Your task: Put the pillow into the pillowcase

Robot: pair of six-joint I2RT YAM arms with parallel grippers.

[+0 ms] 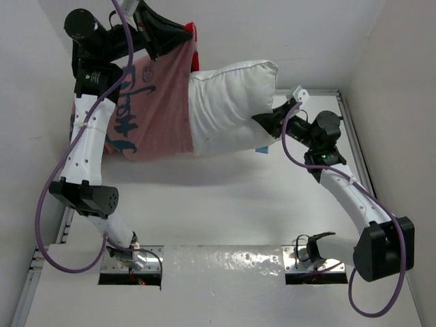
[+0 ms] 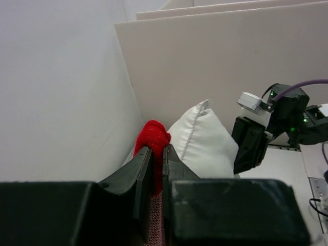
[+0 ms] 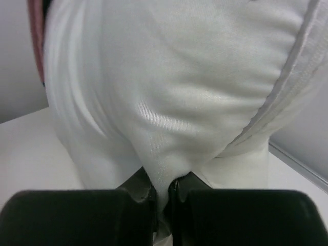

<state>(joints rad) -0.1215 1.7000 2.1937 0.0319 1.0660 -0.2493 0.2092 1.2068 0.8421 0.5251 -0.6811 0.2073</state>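
Observation:
The white pillow (image 1: 228,105) is held up above the table, its left end inside the pillowcase (image 1: 153,109), which shows its pale pink inside with dark lettering. My left gripper (image 1: 178,35) is raised at the back and shut on the pillowcase's red edge (image 2: 151,137). My right gripper (image 1: 267,121) is shut on a pinch of the pillow's right side (image 3: 164,154). In the left wrist view the pillow's corner (image 2: 205,138) shows beyond the red fabric, with my right gripper (image 2: 249,148) beside it.
White walls close in at the back and both sides (image 1: 381,75). A metal rail (image 1: 354,136) runs along the table's right edge. Two arm bases sit at the near edge (image 1: 129,262).

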